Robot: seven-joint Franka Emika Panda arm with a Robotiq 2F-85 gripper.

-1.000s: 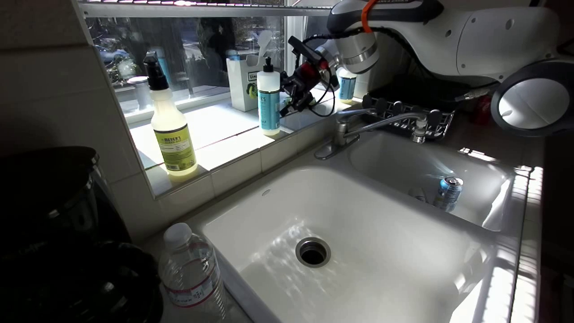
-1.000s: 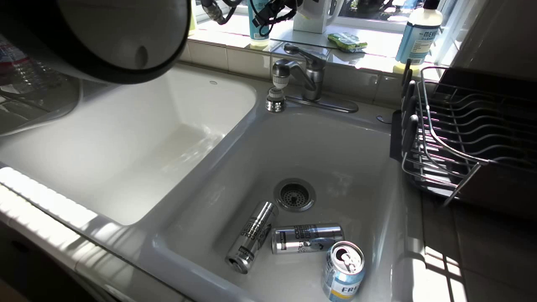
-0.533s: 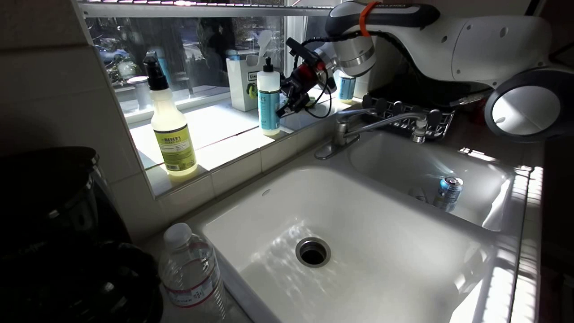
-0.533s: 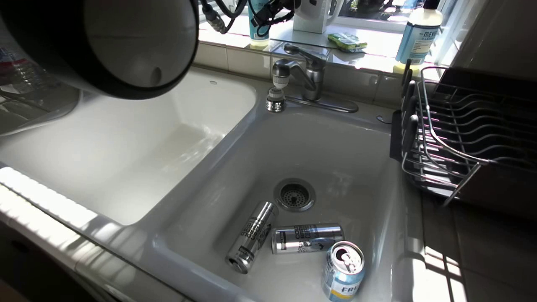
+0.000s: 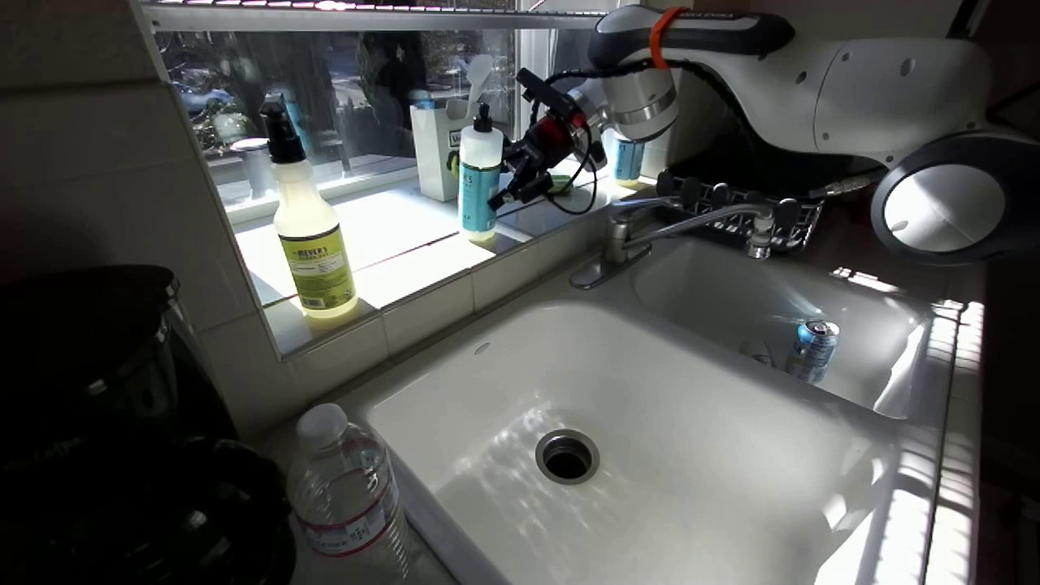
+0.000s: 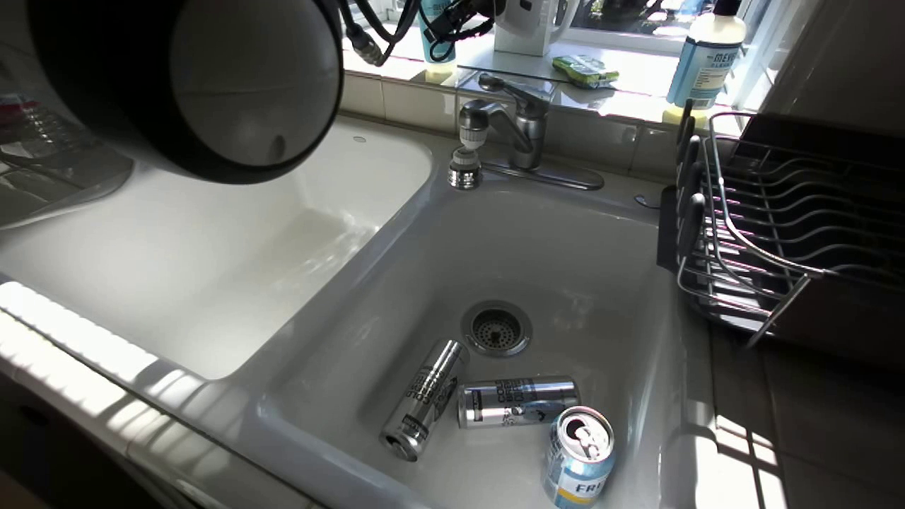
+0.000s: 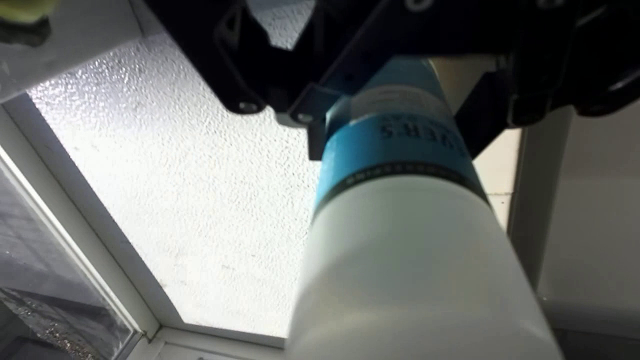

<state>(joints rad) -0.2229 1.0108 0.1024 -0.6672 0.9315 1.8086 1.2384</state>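
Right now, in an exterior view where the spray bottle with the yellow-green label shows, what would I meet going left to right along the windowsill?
Spray bottle → white pitcher → blue-labelled pump bottle → small green item → second blue-labelled bottle.

Pump bottle stood near upright on the sunlit windowsill, close to the front edge, pinched mid-body from both sides. Tall, slim, rounded shape; black pump head on top. Upper body was smooth and cloudy white. Below that came a blue label with a thin dark band along its top border; lettering showed upside down in the wrist view, only partly readable. Base had a pale yellowish tint, seen in both exterior views. Whether it sat fully flat or tipped slightly was hard to tell.
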